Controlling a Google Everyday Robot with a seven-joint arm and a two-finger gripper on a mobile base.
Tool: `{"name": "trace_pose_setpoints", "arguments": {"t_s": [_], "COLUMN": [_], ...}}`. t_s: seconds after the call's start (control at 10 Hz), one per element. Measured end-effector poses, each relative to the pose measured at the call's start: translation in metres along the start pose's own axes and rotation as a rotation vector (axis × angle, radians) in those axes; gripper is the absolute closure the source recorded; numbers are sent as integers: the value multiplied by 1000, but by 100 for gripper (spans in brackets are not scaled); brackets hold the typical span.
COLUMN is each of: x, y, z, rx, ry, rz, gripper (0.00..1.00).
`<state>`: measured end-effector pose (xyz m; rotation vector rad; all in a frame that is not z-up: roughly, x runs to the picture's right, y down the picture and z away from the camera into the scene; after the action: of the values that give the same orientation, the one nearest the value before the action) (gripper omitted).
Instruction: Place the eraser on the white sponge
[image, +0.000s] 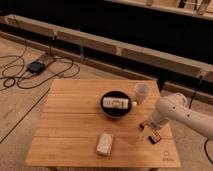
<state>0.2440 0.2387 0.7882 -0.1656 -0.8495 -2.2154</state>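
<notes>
A grey concrete floor (20, 117) lies under a dark wall with long pale ledges (100, 42) across the back. On the floor at the left, black cables (15, 75) loop around a small dark box (36, 66).

A square tabletop of pale wooden slats (70, 115) fills the middle of the view. A bulky white robot arm (175, 111) comes in from the right edge and bends down over the right front part of the tabletop.

A round black bowl (118, 114) stands near the middle of the tabletop, towards the back, and a white rectangular item (115, 103) lies inside it. A clear plastic cup (142, 92) stands upright just beside the bowl on its right.

The pale off-white rectangular sponge with a speckled surface (104, 144) lies flat near the front edge, in front of the bowl and well apart from it.

The small flat black eraser with red-orange markings (154, 137) lies on the tabletop near the right front corner, well to the right of the sponge.

The dark gripper (146, 128) at the end of the arm sits low over the tabletop, right at the eraser's far-left end. The gripper is open, but it cannot be told whether it touches the eraser.
</notes>
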Motion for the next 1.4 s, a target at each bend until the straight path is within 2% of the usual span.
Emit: {"name": "trace_pose_setpoints", "arguments": {"t_s": [0.6,0.9,1.1,1.4], "x": [-12,-17,-17,-16], "y": [4,7,9,9], "z": [12,16,17,14], "rx": [-6,-24,-42,-65], "ry": [-38,-55,-62,-62], "rz": [26,36,38,36], "gripper": [20,21,33,66]}}
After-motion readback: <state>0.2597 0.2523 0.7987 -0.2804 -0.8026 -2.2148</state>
